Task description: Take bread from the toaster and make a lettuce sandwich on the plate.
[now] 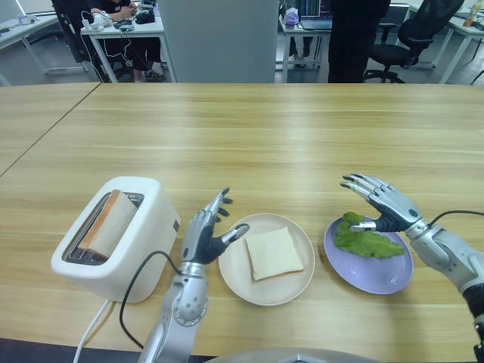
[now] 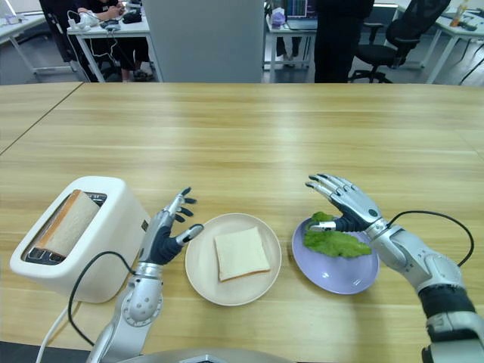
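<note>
A white toaster (image 1: 117,242) stands at the front left with one slice of bread (image 1: 110,223) leaning in its slot. To its right a cream plate (image 1: 291,283) holds a single bread slice (image 1: 273,253). A lettuce leaf (image 1: 368,240) lies on a purple plate (image 1: 378,276) further right. My left hand (image 1: 208,233) is open between the toaster and the cream plate, holding nothing. My right hand (image 1: 382,200) is open, hovering over the far edge of the purple plate with its thumb close to the lettuce.
My left arm's black cable (image 1: 140,283) loops on the table beside it, and a white cord (image 1: 91,333) runs off the front edge. The wide wooden table (image 1: 257,136) stretches behind. Desks, chairs and people fill the room beyond.
</note>
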`<act>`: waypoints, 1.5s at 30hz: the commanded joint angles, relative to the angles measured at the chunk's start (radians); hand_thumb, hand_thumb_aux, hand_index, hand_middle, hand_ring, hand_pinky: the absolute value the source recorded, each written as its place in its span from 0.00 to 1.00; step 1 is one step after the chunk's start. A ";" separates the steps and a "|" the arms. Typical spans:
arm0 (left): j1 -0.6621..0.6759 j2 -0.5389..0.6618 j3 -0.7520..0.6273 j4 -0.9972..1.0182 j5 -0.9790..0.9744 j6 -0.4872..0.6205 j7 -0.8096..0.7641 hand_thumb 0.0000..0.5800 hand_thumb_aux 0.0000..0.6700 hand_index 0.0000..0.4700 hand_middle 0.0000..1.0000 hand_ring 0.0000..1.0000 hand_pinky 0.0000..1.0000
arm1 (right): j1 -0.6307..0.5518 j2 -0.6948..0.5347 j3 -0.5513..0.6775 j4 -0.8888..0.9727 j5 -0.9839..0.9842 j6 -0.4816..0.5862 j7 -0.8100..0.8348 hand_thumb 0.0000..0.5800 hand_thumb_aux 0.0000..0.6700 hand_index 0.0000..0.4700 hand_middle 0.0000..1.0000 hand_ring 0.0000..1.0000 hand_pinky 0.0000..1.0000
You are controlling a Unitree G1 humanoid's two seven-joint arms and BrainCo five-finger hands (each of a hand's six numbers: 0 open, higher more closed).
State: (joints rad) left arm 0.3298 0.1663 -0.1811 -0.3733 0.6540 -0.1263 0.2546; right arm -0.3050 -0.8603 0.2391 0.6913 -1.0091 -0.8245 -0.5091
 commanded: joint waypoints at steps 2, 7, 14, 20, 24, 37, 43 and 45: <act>0.020 0.005 0.045 -0.016 0.024 0.003 0.029 0.00 0.00 0.00 0.00 0.00 0.00 | -0.075 -0.061 0.188 0.174 -0.213 0.020 -0.325 0.00 0.00 0.00 0.00 0.00 0.00; 0.032 0.004 0.082 -0.016 0.015 -0.001 0.045 0.00 0.00 0.00 0.00 0.00 0.00 | -0.147 -0.080 0.311 0.300 -0.286 0.055 -0.516 0.00 0.00 0.00 0.00 0.00 0.00; 0.046 0.001 0.087 -0.006 0.036 0.004 0.052 0.00 0.00 0.00 0.00 0.00 0.00 | -0.200 -0.056 0.425 0.430 -0.301 0.098 -0.615 0.00 0.00 0.00 0.00 0.00 0.00; 0.055 -0.011 0.064 0.003 0.064 0.006 0.053 0.00 0.00 0.00 0.00 0.00 0.00 | -0.229 -0.015 0.481 0.509 -0.280 0.131 -0.616 0.15 0.08 0.08 0.00 0.00 0.00; 0.062 -0.012 0.066 -0.006 0.069 0.008 0.051 0.00 0.00 0.00 0.00 0.00 0.00 | -0.243 0.008 0.503 0.549 -0.264 0.152 -0.598 0.32 0.17 0.17 0.00 0.00 0.00; 0.044 -0.012 0.061 0.014 0.065 0.009 0.041 0.00 0.00 0.00 0.00 0.00 0.00 | -0.262 0.041 0.548 0.596 -0.210 0.197 -0.516 1.00 0.98 0.96 0.00 0.00 0.00; 0.033 -0.013 0.057 0.036 0.061 0.009 0.042 0.00 0.00 0.00 0.00 0.00 0.00 | -0.271 0.036 0.553 0.596 -0.186 0.193 -0.513 1.00 1.00 0.98 0.00 0.00 0.00; 0.028 -0.016 0.053 0.036 0.066 0.008 0.046 0.00 0.00 0.00 0.00 0.00 0.00 | -0.279 0.026 0.542 0.590 -0.166 0.184 -0.517 1.00 1.00 0.98 0.00 0.00 0.00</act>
State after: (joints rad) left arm 0.3617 0.1526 -0.1248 -0.3517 0.7196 -0.1255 0.3023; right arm -0.5687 -0.8224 0.7820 1.2793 -1.1943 -0.6307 -1.0374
